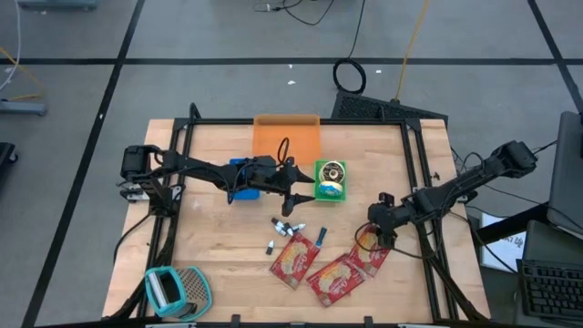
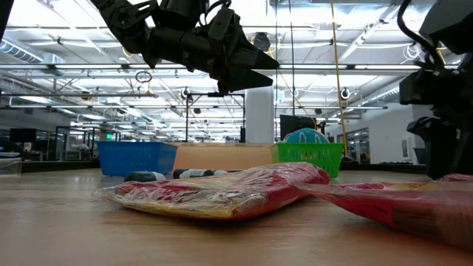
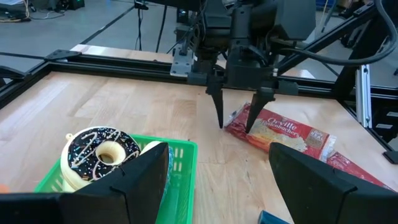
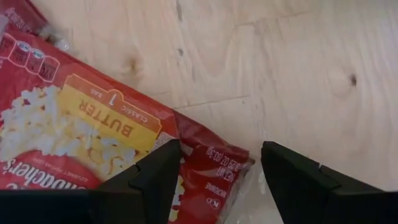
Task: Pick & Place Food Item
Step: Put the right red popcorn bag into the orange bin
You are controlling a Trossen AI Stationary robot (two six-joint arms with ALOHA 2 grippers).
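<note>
Pointing steeply down at the frame's right, the right gripper spreads open fingers over a red popcorn bag, while the left gripper hovers open near centre.

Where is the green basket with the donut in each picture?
High view: the green basket sits mid-table, just right of the left claw.
Low view: far back on the table, right of centre, beside the orange bin.
Left wrist view: bottom left, holding the donut.
Right wrist view: not in it.
Shared landmark: the red popcorn bag under the right claw, seen in all four views.
</note>
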